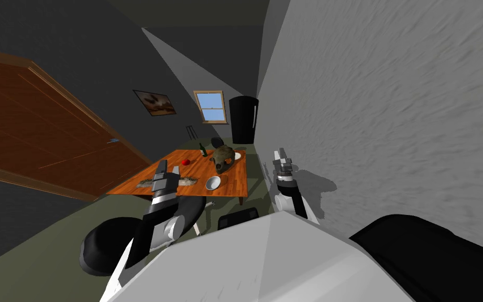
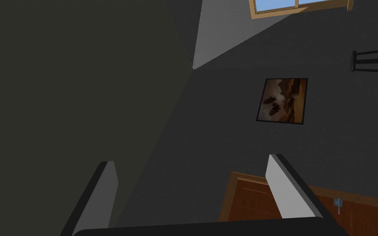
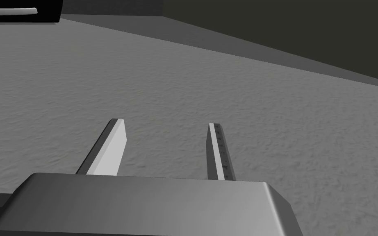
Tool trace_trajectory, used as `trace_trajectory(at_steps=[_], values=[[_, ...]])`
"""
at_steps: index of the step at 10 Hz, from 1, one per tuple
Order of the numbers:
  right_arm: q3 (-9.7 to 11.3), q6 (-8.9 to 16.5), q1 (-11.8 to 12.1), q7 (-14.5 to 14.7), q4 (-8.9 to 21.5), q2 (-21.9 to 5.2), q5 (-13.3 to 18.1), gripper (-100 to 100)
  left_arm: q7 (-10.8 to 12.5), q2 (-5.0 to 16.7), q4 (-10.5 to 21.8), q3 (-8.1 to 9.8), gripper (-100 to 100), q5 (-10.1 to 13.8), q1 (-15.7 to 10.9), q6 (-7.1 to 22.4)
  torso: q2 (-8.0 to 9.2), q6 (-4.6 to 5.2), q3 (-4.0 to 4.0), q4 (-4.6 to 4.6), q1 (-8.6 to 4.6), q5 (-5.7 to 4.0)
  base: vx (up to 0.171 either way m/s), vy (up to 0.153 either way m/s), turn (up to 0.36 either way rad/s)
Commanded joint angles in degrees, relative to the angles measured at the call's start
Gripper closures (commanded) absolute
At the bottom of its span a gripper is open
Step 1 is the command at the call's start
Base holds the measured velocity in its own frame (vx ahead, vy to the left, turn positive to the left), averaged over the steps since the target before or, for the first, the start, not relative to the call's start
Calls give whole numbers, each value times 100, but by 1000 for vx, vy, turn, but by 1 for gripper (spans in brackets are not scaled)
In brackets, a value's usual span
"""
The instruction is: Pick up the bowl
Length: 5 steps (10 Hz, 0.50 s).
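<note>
the bowl (image 1: 213,182) sits by the near edge of the worktop (image 1: 183,170), at about 11 o'clock from me and well apart from both grippers. it is small, white and shallow and looks empty, so i judge it light. it reads as stiff and smooth, so likely slippery, and breakable if dropped. the best hold would be over the rim nearest me, one finger inside the wall and one outside.

at the bowl's 9 o'clock lies a long mottled feather-like strip, and at 10 o'clock a red fruit (image 1: 185,162). a dark bottle (image 1: 203,150) stands at 12 o'clock. at 1 o'clock is a brown lump (image 1: 223,159) with a white plate (image 1: 238,155) just beside it.

the left gripper (image 2: 190,159) is raised, fingers wide apart and holding nothing. the right gripper (image 3: 165,122) is out at my 1 o'clock, fingers apart, also empty.
</note>
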Motion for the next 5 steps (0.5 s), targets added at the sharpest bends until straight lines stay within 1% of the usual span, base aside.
trace_trajectory(at_steps=[1,2,3,4,5], values=[[0,0,0,0,0,0,0,0,49,121,263,100,-100,27,-137,83,0,0,0,0,0,0,-17,-5,-7],[0,0,0,0,0,0,0,0,95,208,440,187,-100,49,-255,179,-2,0,-1,-1,0,0,-23,-14,-14],[0,0,0,0,0,0,0,0,95,208,483,187,-100,49,-255,179,-1,0,-1,0,-1,0,-19,-13,-3],[0,0,0,0,0,0,0,0,144,286,714,278,-100,72,-384,285,-2,0,-1,0,-2,0,-19,-9,-13],[0,0,0,0,0,0,0,0,144,286,721,278,-100,72,-384,285,-1,0,-1,0,-1,0,-15,-6,-5]])
